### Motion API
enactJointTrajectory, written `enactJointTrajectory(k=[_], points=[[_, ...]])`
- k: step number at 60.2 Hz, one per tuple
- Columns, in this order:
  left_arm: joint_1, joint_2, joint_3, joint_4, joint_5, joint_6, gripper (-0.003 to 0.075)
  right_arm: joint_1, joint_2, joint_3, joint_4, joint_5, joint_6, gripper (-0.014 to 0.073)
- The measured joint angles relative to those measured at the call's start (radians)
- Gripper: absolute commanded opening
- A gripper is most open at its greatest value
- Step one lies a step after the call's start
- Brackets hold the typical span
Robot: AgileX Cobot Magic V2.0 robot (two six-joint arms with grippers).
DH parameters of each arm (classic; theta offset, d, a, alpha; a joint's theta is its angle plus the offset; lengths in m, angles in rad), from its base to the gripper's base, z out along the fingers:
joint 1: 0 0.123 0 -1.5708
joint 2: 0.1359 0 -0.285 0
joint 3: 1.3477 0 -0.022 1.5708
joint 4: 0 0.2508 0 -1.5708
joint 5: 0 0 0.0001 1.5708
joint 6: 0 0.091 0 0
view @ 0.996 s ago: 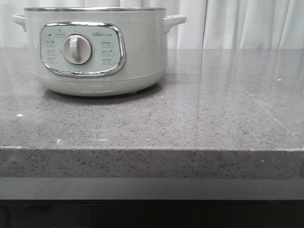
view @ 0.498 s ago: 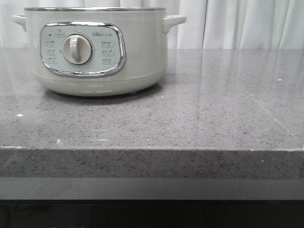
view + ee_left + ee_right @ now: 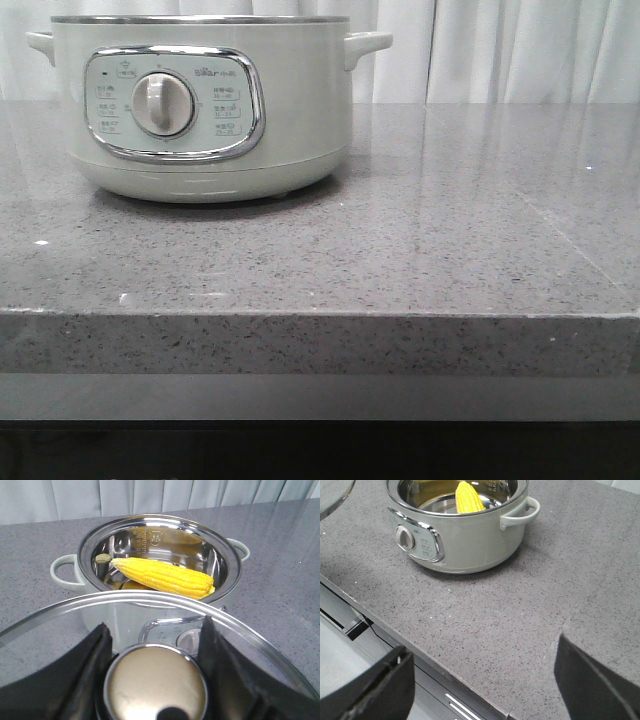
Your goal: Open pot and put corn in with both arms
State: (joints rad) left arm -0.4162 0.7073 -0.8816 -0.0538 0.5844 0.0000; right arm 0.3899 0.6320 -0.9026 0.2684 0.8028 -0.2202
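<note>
The pale cream pot [image 3: 210, 105] stands at the back left of the grey stone counter, open, its steel inside showing in the left wrist view [image 3: 160, 555]. The yellow corn [image 3: 162, 576] lies inside it and also shows in the right wrist view [image 3: 468, 498]. My left gripper [image 3: 155, 645] is shut on the round knob [image 3: 156, 682] of the glass lid [image 3: 60, 625], held in the air in front of the pot. My right gripper [image 3: 482, 680] is open and empty above the counter's front edge. Neither gripper shows in the front view.
The grey stone counter [image 3: 430, 230] stretches to the right of the pot. White curtains [image 3: 520, 50] hang behind it. Dark drawer fronts [image 3: 445, 697] lie below the counter's front edge. A small green piece [image 3: 103, 558] sits on the pot's inner wall.
</note>
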Motion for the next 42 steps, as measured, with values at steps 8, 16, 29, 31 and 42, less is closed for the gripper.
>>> enactJointTrajectory(k=[8,16,29,31,42], points=[[0.0,0.017,0.0,-0.01,-0.066,0.0,0.0186,0.0,0.0,0.0,0.0,0.0,0.0,0.059],[0.0,0.099,-0.026,-0.021,-0.17,0.0,0.0186,0.0,0.0,0.0,0.0,0.0,0.0,0.059],[-0.033,0.331,-0.171,-0.023,-0.258,0.0,0.0186,0.0,0.0,0.0,0.0,0.0,0.0,0.059],[-0.042,0.38,-0.206,-0.023,-0.273,0.0,0.0186,0.0,0.0,0.0,0.0,0.0,0.0,0.059],[-0.052,0.577,-0.343,-0.028,-0.319,0.0,0.0186,0.0,0.0,0.0,0.0,0.0,0.0,0.059]])
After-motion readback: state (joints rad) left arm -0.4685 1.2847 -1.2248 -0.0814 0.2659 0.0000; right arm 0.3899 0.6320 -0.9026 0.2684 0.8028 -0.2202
